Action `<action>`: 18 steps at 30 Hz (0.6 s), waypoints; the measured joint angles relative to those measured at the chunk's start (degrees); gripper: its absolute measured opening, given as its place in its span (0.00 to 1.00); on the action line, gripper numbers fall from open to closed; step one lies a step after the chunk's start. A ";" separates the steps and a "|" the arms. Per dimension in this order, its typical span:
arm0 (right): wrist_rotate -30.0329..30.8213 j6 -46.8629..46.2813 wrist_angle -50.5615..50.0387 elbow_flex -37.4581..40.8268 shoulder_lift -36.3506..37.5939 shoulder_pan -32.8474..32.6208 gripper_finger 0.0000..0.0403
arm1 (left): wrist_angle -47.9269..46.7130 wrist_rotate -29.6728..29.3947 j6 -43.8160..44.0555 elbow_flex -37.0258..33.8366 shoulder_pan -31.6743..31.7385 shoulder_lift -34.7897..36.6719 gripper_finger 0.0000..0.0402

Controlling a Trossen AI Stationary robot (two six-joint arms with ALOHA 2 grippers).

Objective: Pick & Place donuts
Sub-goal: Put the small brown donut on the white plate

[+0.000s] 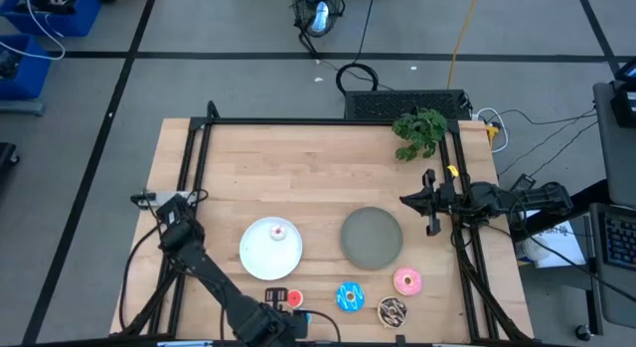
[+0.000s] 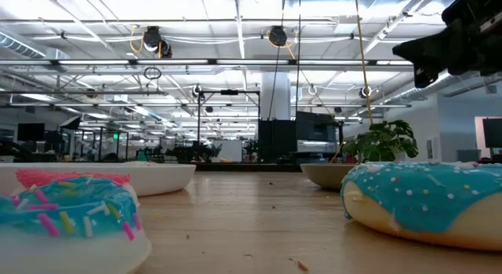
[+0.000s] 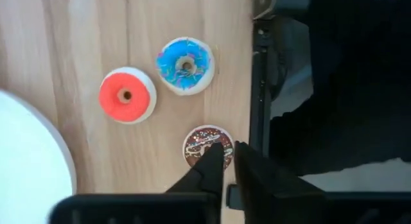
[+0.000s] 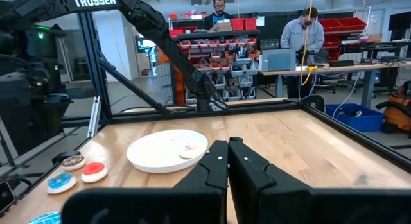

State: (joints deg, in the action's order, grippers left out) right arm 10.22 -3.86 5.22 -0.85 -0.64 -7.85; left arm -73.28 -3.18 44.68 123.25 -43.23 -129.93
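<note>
Donuts are spread along the lower edge of the surface (image 1: 298, 158) in the high view. Three larger ones are grouped at lower right of centre: a blue sprinkled donut (image 1: 349, 297), a brown sprinkled donut (image 1: 393, 309) just beside it to the right, and a pink donut (image 1: 407, 280) just above the brown one.

Three tiny ones are seen close together in the left wrist view: a tiny red donut (image 3: 126, 95), a tiny blue donut (image 3: 185, 65) beside it, and a tiny brown donut (image 3: 204, 145) near the surface edge. A whitish-pink tiny donut (image 1: 279, 230) is seen lying on the white plate (image 1: 260, 256), left of centre. The grey plate (image 1: 372, 238) is seen to the right of the white plate, apart from it, with nothing on it.

The left pincer (image 3: 225, 161) is held over the lower edge of the high view, directly above the tiny brown donut; its fingers are drawn almost together and nothing is gripped. Contact with the donut cannot be judged.

The right pincer (image 1: 425, 202) is parked at the right side of the surface, right of the grey plate, fingers brought together, gripping nothing.

A green plant (image 1: 419, 133) is noted at the upper right of the surface. Two persons are visible at benches in the room beyond, in the right wrist view.
</note>
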 joint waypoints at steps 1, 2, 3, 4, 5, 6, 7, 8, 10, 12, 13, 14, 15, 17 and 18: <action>-0.01 0.01 -0.11 0.00 0.00 -0.01 0.00 | -0.02 -0.34 0.38 -0.20 -0.16 0.00 0.16; -0.16 0.00 -0.39 -0.01 0.00 0.00 0.00 | -0.01 -0.75 0.55 -0.40 -0.33 0.00 0.19; -0.68 0.00 -0.75 0.00 0.00 0.01 0.00 | 0.02 -1.13 0.89 -0.61 -0.51 0.00 0.23; -1.56 0.00 -1.18 -0.01 0.00 -0.01 0.00 | 0.06 -1.38 1.40 -0.81 -0.67 0.00 0.26; -2.60 0.00 -1.30 -0.01 -0.02 -0.01 0.00 | 0.04 -1.77 2.31 -0.95 -0.75 0.00 0.29; -3.22 0.00 -1.30 -0.01 -0.02 -0.01 0.00 | 0.07 -2.47 3.35 -1.06 -0.85 0.00 0.33; -3.94 0.02 -1.25 0.00 -0.02 -0.03 0.00 | 0.26 -2.96 4.35 -1.22 -0.94 0.00 0.37; -4.45 0.00 -1.25 0.00 -0.01 -0.03 0.00 | 0.68 -3.20 5.26 -1.35 -0.96 0.00 0.42; -4.51 0.01 -1.27 -0.01 -0.02 -0.03 0.00 | 2.09 -3.37 7.08 -2.10 -0.90 0.02 0.50; -4.48 0.01 -1.24 -0.01 0.00 -0.03 0.00 | 3.43 -3.39 8.75 -3.37 -0.89 0.02 0.58; -4.48 0.02 -1.23 -0.01 -0.02 -0.03 0.00 | 3.80 -3.39 9.58 -4.06 -0.89 0.02 0.61; -4.46 0.02 -1.23 0.00 0.00 -0.03 0.00 | 3.93 -3.39 10.67 -4.75 -0.89 0.02 0.65; -4.44 0.09 -1.21 0.00 -0.02 -0.03 0.00 | 3.78 -3.39 11.81 -5.39 -0.89 0.02 0.68; -4.43 0.20 -1.21 -0.01 0.00 -0.03 0.00 | 3.11 -3.34 13.30 -7.15 -0.92 0.02 0.74; -4.42 0.20 -1.19 0.00 -0.02 -0.03 0.00 | 3.04 -3.15 13.51 -8.12 -1.11 0.02 0.76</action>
State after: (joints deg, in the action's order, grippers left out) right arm 5.80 -3.66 4.03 -0.85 -0.67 -7.88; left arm -70.24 -6.33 58.19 115.13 -44.34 -129.91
